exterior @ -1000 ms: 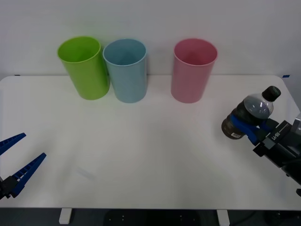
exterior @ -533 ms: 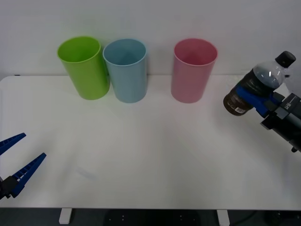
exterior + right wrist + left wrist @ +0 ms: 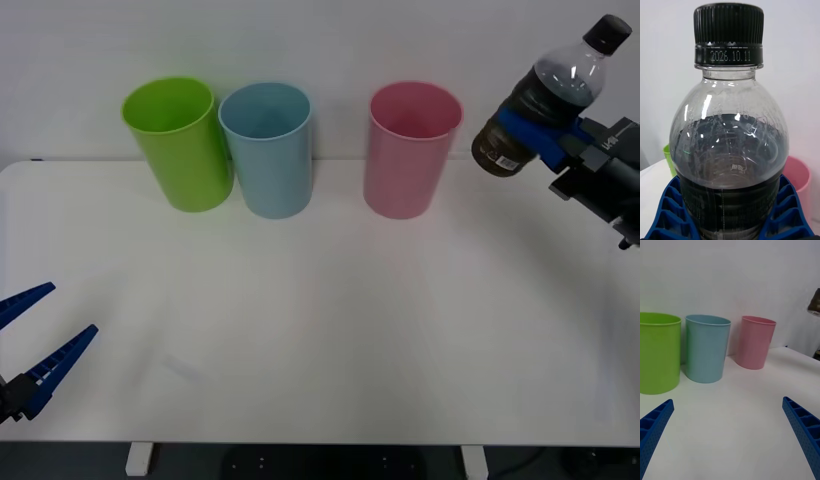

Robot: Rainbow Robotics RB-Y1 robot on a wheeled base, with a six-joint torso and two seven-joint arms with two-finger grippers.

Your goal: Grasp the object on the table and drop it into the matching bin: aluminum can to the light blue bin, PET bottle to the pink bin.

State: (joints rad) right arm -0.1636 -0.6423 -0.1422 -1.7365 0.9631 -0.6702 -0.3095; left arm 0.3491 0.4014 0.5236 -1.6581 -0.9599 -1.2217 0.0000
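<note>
One PET bottle (image 3: 545, 98) is up in the air at the far right, pinched at its lower body by the right hand (image 3: 541, 138) and tilted, black ribbed cap (image 3: 607, 33) up and outward. Bottle is clear plastic, domed shoulder empty, dark label wrapped around the lower part; droplets cling inside the dome in the right wrist view. It hangs to the right of the pink bin (image 3: 409, 148), apart from it, its base higher than the bin's rim. Three bins stand in a row along the counter's (image 3: 320, 330) far edge: lime green bin (image 3: 180, 143) and light blue bin (image 3: 267, 148) just beside each other, then a gap, then pink. Wide bare counter lies in front of the bins, and open space between pink bin and bottle. Left hand (image 3: 28, 346) sits low at the near left corner, fingers spread. Writing: "2026.10.11" printed on the cap's collar (image 3: 730, 56); a pale label patch near the bottle's base, unreadable.
</note>
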